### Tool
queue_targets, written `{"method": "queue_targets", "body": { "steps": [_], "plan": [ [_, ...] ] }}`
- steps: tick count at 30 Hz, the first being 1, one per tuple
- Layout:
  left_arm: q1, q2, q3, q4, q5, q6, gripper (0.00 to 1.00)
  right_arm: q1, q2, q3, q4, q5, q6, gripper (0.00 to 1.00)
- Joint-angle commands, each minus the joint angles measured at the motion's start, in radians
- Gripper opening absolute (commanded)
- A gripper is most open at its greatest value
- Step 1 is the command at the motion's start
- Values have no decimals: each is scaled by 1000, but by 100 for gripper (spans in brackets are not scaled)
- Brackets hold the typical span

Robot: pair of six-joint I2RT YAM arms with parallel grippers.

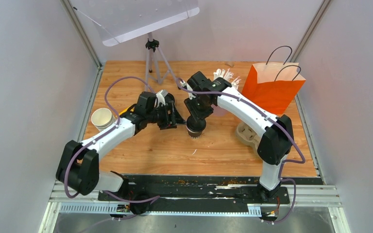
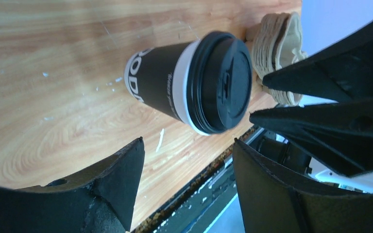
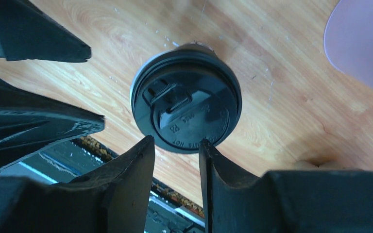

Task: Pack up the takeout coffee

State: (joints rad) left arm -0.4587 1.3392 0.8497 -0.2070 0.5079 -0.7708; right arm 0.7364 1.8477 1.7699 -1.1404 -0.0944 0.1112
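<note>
One takeout coffee cup [image 1: 195,128] stands upright on the wooden table, mid-centre. In the left wrist view the cup [image 2: 175,82] shows a dark printed sleeve, a white band and a black lid. My right gripper [image 3: 177,140] hovers right above that lid [image 3: 186,101], jaws narrowed but apart, nothing between them. From overhead the right gripper [image 1: 196,118] hides only the back part of the lid. My left gripper [image 2: 188,141] is open and empty, just left of the cup and not touching it; seen from above, the left gripper [image 1: 174,116] sits level with it.
A stack of white paper cups [image 1: 102,119] stands at the left. An orange paper bag [image 1: 272,87] stands open at back right, with brown pulp trays [image 1: 246,133] in front of it and a pink cup of straws [image 1: 226,77] beside it. A tripod [image 1: 151,58] is at the back.
</note>
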Motion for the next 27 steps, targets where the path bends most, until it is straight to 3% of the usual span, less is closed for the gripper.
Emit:
{"method": "queue_targets", "body": {
  "steps": [1,10,21,27],
  "plan": [
    [0,58,38,146,-22,-5,73,-4,-40,0,105,32,19,39],
    [-1,151,45,300,46,84,77,-27,-96,-93,150,66,26,39],
    [-14,209,86,266,83,144,77,-45,-86,-135,194,14,48,36],
    [-18,242,87,276,110,149,72,-46,-65,-121,212,-5,44,36]
  ]
}}
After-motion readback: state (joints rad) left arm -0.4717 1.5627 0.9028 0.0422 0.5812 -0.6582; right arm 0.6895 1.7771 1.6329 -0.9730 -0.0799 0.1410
